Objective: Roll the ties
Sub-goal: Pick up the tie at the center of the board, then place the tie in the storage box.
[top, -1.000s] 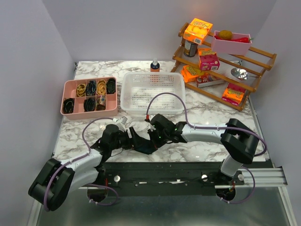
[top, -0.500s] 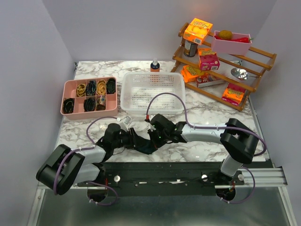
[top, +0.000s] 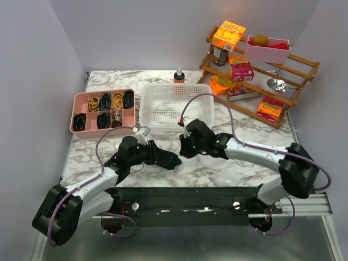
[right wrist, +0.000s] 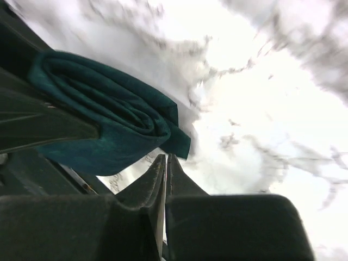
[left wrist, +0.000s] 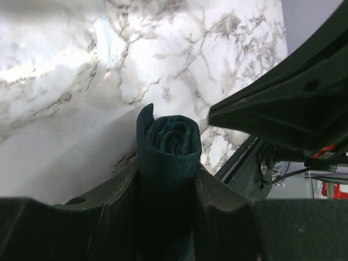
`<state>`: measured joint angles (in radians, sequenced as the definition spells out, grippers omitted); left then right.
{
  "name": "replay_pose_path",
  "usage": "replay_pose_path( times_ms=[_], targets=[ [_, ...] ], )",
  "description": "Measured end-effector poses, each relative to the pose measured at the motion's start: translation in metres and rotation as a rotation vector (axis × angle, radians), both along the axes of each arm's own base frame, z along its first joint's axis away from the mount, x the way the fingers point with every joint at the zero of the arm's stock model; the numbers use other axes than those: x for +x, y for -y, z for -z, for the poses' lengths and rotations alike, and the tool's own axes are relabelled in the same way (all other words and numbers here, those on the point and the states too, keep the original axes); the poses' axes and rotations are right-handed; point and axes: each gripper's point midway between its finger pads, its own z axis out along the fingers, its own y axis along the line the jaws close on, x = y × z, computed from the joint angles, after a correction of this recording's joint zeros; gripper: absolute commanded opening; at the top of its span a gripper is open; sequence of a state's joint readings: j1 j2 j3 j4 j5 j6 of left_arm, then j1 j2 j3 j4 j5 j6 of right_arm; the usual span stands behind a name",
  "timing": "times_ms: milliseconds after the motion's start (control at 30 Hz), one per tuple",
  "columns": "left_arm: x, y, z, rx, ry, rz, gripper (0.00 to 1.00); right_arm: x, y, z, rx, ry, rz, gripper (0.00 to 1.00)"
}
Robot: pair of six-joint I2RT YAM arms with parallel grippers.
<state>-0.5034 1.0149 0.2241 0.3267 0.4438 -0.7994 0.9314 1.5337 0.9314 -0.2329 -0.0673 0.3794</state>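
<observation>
On the near side of the white basket (top: 149, 93), the left tool (left wrist: 167, 180) pinches the rolled tie (left wrist: 169, 142), the right tool (right wrist: 165, 173) nearly closed and empty beside it; any slackening risks the loose outer end springing and the coil unwinding.

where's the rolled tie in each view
top external: rolled tie is low and left of centre, at the tip of the left end effector.
left wrist: centre, clamped between the end effector's dark fingers.
right wrist: upper left, above the right end effector.
shared landmark: the white marble tabletop lies behind the tie in all three.
</observation>
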Motion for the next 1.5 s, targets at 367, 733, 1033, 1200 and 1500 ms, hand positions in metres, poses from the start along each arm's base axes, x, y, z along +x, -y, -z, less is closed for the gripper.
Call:
replay_pose_path(
  times_ms=[367, 733, 1033, 1200, 1500],
  targets=[
    [0.032, 0.009, -0.115, -0.033, 0.231, -0.005, 0.23, 0.058, 0.034, -0.145, 0.294, 0.289, -0.008, 1.0],
    [0.017, 0.022, -0.193, -0.112, 0.42, 0.149, 0.22, 0.017, 0.013, -0.202, 0.487, 0.326, -0.331, 1.0],
    [-0.012, 0.025, -0.207, -0.138, 0.487, 0.296, 0.22, -0.01, 0.006, -0.207, 0.564, 0.266, -0.493, 1.0],
    [-0.018, 0.026, -0.218, -0.157, 0.516, 0.326, 0.22, -0.009, 0.001, -0.196, 0.563, 0.222, -0.512, 1.0],
    [-0.019, 0.026, -0.221, -0.166, 0.527, 0.333, 0.2, -0.015, -0.002, -0.199, 0.599, 0.19, -0.539, 1.0]
  ],
)
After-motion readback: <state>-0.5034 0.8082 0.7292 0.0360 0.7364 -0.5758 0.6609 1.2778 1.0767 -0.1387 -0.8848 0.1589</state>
